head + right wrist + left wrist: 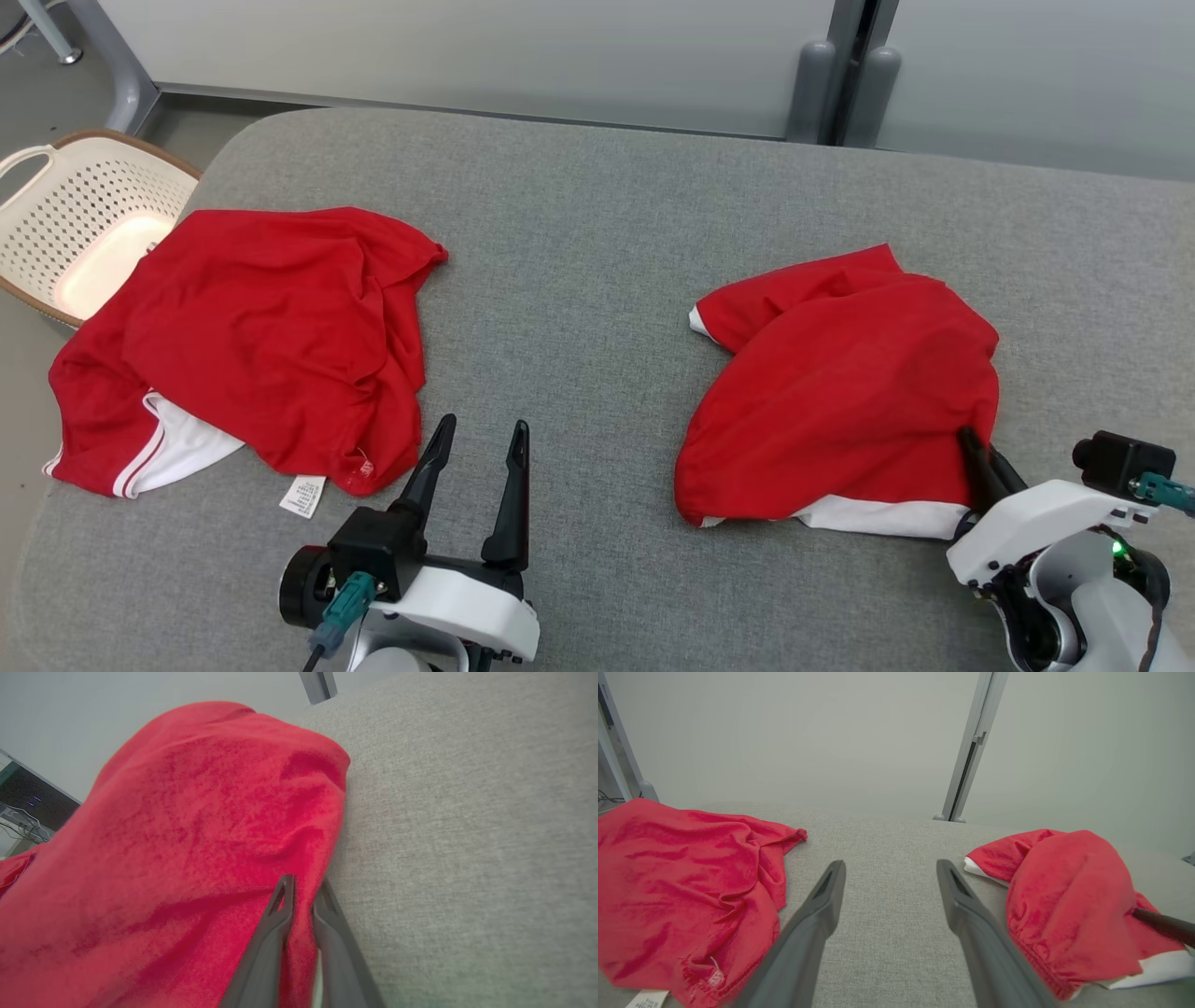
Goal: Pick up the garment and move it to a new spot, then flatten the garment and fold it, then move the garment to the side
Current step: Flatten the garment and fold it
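A crumpled red garment (840,392) with a white lining lies bunched on the right of the grey padded table (579,233). My right gripper (968,439) is at its near right edge, fingers pinched together on a fold of the red cloth (187,812); the right wrist view shows the right gripper (303,884) with fabric between its tips. My left gripper (484,427) stands open over bare table between the two garments, touching nothing. In the left wrist view the left gripper (887,868) points between them, with this garment (1064,896) to its right.
A second red garment (261,327) with white trim and a tag lies spread on the table's left, also in the left wrist view as the second garment (677,882). A cream laundry basket (56,215) stands off the table's left edge. A wall and door posts rise behind.
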Available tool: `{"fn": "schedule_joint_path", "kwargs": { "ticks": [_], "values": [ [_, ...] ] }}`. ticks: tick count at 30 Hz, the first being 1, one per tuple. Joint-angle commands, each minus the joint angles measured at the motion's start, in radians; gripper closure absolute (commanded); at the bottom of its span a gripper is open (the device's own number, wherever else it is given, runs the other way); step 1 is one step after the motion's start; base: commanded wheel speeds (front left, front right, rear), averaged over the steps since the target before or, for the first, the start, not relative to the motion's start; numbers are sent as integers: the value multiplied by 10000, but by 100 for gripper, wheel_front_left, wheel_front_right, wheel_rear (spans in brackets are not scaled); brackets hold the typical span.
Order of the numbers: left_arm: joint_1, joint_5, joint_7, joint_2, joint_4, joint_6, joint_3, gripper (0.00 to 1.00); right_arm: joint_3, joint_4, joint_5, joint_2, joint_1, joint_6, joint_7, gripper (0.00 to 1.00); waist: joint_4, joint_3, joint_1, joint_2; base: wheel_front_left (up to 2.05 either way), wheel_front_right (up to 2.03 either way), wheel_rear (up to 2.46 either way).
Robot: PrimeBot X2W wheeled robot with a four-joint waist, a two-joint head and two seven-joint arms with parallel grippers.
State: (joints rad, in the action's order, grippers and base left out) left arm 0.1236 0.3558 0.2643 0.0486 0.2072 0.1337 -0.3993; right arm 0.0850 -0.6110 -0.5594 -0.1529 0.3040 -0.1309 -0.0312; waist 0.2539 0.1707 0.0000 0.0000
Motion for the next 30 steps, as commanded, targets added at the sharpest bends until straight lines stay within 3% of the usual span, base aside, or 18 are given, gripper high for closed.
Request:
{"fn": "schedule_joint_path", "kwargs": {
  "ticks": [1,4,10,16,22,23,30],
  "values": [
    [81,13,2,36,10,59,17,0,84,-81,-48,-124,49,1,163,100,-19,-102,0,0,0,0,0],
    [-42,29,2,36,48,40,55,0,54,-299,42,-428,65,3,666,100,-124,-369,0,0,0,0,0],
    [-332,62,2,36,103,-103,270,0,-703,-631,1562,-1091,-121,5,1641,100,-501,-1014,0,0,0,0,0],
    [-476,253,2,38,-12,-140,218,0,-1731,276,4527,-1694,-436,3,1999,100,-611,-1174,0,0,0,0,0],
    [-355,328,2,38,-69,-84,11,0,-2658,1257,6805,-1171,-744,5,1226,100,-453,-759,0,0,0,0,0],
    [-264,332,2,38,-45,-67,-16,0,-2986,1103,7139,-854,-676,5,1036,100,-394,-615,0,0,0,0,0],
    [38,255,2,39,1,-29,-123,0,-4499,-278,7879,-418,139,5,1122,100,-263,-226,0,0,0,0,0]
  ]
}}
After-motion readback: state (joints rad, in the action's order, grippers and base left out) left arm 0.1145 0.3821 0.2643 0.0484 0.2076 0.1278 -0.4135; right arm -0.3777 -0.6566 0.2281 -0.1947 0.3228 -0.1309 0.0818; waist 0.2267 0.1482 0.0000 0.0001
